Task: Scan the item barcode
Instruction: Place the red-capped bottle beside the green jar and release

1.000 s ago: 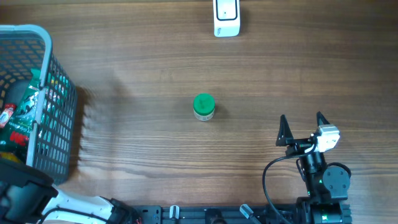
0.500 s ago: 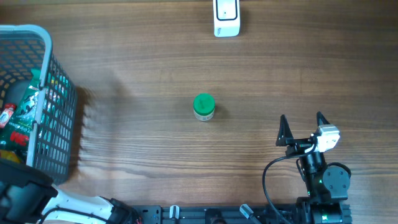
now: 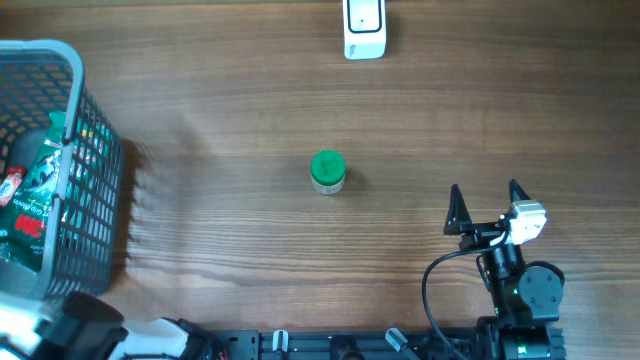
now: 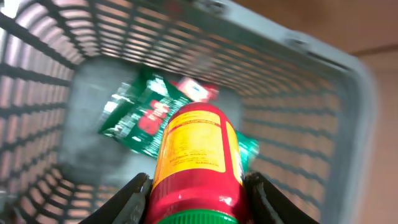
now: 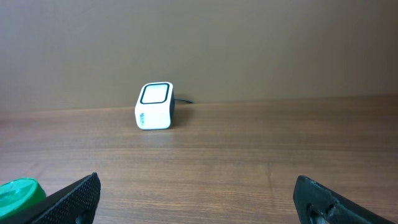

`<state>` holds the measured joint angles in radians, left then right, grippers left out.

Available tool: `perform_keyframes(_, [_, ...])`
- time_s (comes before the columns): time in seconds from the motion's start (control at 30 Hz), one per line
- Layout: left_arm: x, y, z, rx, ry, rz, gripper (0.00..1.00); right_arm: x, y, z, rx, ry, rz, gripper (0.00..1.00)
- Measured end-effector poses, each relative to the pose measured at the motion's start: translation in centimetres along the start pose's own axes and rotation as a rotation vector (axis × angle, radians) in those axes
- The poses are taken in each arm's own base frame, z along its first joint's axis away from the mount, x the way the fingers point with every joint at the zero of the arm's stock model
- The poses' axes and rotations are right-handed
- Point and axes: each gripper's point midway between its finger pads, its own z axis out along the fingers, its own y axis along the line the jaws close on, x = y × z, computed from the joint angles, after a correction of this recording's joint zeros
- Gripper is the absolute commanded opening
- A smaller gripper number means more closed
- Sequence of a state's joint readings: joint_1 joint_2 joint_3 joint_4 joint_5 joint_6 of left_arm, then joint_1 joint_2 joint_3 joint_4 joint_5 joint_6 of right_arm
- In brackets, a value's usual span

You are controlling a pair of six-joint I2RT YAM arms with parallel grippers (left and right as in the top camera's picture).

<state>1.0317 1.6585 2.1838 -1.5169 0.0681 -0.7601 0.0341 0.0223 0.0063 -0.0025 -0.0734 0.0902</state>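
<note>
While its jaws press both sides of a red, yellow-labelled bottle [image 4: 196, 149], the left gripper [image 4: 198, 194] hangs over the grey basket [image 4: 292, 40]. The right gripper [image 3: 485, 192] gapes wide, empty.

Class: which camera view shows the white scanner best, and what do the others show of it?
The right wrist view: the scanner stands whole and unblocked, seen from the side. The overhead view crops it at the top edge. The left wrist view looks into the basket and shows none of it.
</note>
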Motion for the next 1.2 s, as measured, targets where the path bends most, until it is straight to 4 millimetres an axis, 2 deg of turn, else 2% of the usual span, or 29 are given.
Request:
perform_keyframes(0.13, [2.7, -2.3, -4.3, 0.169, 0.035, 0.044, 0.38, 0.0, 0.0, 0.0, 0.0, 0.0, 0.0, 1.0])
perform_keyframes(0.3, [9.0, -6.6, -9.1, 0.403, 0.127, 0.209, 0.38, 0.0, 0.0, 0.0, 0.0, 0.0, 0.0, 1.0])
perform_keyframes(0.4, [14.9, -8.9, -12.8, 0.553, 0.221, 0.369, 0.37, 0.0, 0.0, 0.0, 0.0, 0.0, 0.0, 1.0])
perform_keyframes(0.5, [19.2, -9.2, -14.7, 0.603, 0.287, 0.495, 0.37, 0.0, 0.0, 0.0, 0.0, 0.0, 0.0, 1.0])
perform_keyframes(0.53, [21.2, -9.0, -15.1, 0.604, 0.311, 0.561, 0.37, 0.0, 0.0, 0.0, 0.0, 0.0, 0.0, 1.0])
perform_keyframes(0.67, [26.9, -7.2, -15.0, 0.513, 0.336, 0.788, 0.37, 0.0, 0.0, 0.0, 0.0, 0.0, 0.0, 1.0])
perform_keyframes(0.8, [31.8, -6.8, -13.8, 0.447, 0.324, 1.015, 0.36, 0.0, 0.0, 0.0, 0.0, 0.0, 0.0, 1.0])
perform_keyframes(1.1, [43.1, -4.9, -7.4, 0.21, 0.365, 1.445, 0.31, 0.0, 0.0, 0.0, 0.0, 0.0, 0.0, 1.0])
perform_keyframes(1.2, [45.9, -4.0, -6.0, 0.166, 0.384, 1.545, 0.31, 0.0, 0.0, 0.0, 0.0, 0.0, 0.0, 1.0])
